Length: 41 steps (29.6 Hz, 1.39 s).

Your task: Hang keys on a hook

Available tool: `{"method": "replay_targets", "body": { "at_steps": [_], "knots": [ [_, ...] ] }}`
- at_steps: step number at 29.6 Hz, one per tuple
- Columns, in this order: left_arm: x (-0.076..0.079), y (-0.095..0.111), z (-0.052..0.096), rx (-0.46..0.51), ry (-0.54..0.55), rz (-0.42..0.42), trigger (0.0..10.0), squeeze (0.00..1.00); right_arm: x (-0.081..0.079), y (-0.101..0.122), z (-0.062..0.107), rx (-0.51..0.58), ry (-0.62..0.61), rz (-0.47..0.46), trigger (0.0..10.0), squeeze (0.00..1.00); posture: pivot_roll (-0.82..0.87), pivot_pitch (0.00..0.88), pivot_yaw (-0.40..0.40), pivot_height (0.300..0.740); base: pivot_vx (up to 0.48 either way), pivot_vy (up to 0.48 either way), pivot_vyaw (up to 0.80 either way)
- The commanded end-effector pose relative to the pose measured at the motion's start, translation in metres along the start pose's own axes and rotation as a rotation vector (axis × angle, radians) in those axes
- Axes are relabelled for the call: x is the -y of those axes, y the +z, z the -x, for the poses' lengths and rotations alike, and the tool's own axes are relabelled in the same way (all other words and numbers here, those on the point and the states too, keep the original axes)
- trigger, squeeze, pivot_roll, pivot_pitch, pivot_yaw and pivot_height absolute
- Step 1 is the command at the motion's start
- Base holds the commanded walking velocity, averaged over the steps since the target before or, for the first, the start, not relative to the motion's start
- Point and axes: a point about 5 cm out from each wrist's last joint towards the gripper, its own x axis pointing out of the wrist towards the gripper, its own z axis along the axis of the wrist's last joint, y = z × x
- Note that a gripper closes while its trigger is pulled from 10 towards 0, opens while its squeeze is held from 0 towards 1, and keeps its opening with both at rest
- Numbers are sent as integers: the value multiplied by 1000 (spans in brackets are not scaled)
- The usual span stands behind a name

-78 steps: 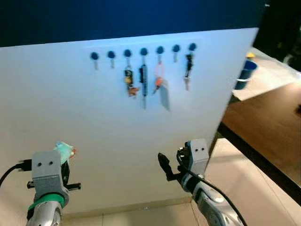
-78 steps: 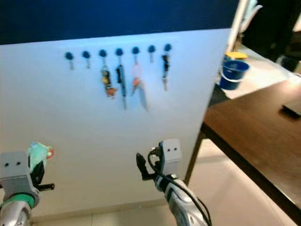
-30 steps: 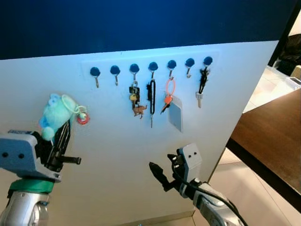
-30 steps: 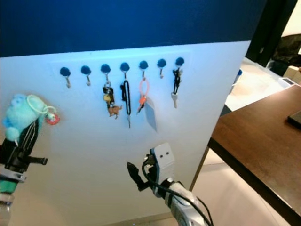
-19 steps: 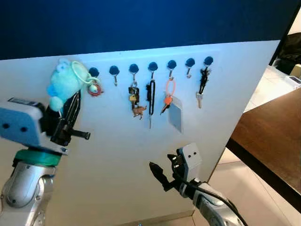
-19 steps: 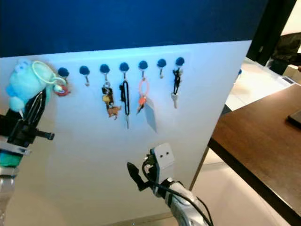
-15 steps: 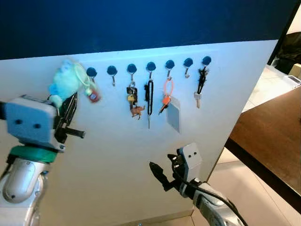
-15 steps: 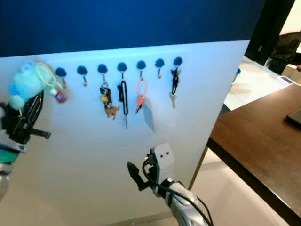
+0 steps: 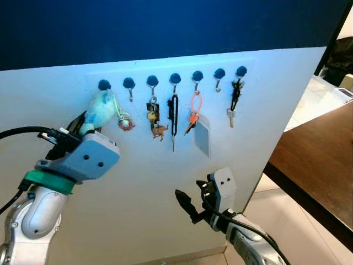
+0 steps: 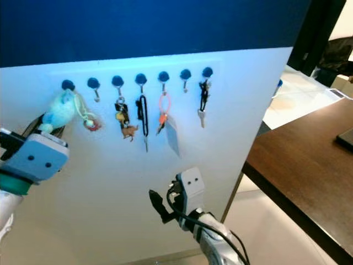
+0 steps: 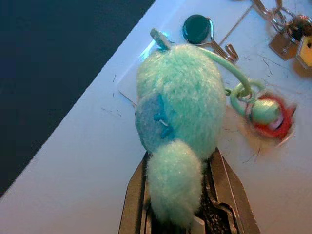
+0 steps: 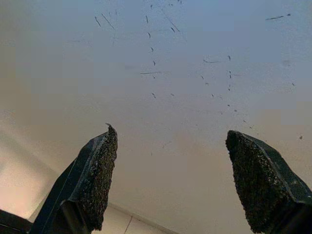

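A fuzzy keychain (image 11: 178, 122) is clamped by its tail in the left gripper (image 11: 178, 195) and held against the white board (image 9: 138, 182), just below the leftmost hook (image 9: 104, 85). The right gripper (image 12: 170, 180) is held spread and empty lower down. If the green loop (image 11: 229, 68) is released before it is caught over a hook, the keychain could be dropped.

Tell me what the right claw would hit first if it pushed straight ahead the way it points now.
Most likely the bare white board. The right claw is open and faces its scuffed surface, well below the row of hooks, with nothing between. How far off the board is remains unclear.
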Motion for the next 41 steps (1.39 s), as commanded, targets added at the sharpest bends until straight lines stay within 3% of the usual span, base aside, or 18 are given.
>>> {"method": "replay_targets", "body": {
  "at_steps": [1,8,14,22,30,32,34,35,36,38,40,41],
  "knots": [
    [6,-6,1,-34,-40,-45,10000,0,0,-2,-2,-6,-5,1,10000,0,-198,63,114,740,0,0,0],
    [-2,-11,-1,-69,5,-141,10000,0,-1,-2,-1,-3,-8,-2,10000,0,-198,62,118,740,0,0,0],
    [2,-25,11,-158,-63,-229,10000,0,-1,-3,-1,-3,-8,-3,10000,0,-196,62,119,740,0,0,0],
    [16,-35,24,-222,-156,-248,10000,0,-1,-3,-1,-5,-7,-3,10000,0,-196,62,119,740,0,0,0],
    [1,-33,13,-250,-83,-264,10000,0,-1,-2,-2,-3,-3,-2,10000,0,-193,62,114,740,0,0,0],
    [-1,-29,10,-239,-90,-234,10000,0,-1,-2,-2,-3,-3,-2,10000,0,-193,62,114,740,0,0,0],
    [0,3,-1,-40,-130,40,10000,0,-1,-2,-2,-3,-3,-3,10000,0,-193,62,114,740,0,0,0],
    [0,3,-1,-40,-130,40,10000,0,-1,-2,-2,-3,-3,-3,10000,0,-193,62,114,740,0,0,0],
    [-5,21,-5,91,-108,104,10000,0,-1,-3,-2,-4,-3,-3,10000,0,-192,63,115,740,0,0,0],
    [-5,21,-5,91,-108,104,10000,0,-1,-3,-2,-4,-3,-3,10000,0,-192,63,115,740,0,0,0],
    [-13,42,-8,258,-58,85,10000,0,-1,-3,-2,-5,-3,-4,10000,0,-192,63,115,740,0,0,0],
    [-13,42,-8,258,-58,85,10000,0,-1,-3,-2,-5,-3,-4,10000,0,-192,63,115,740,0,0,0]
  ]
}}
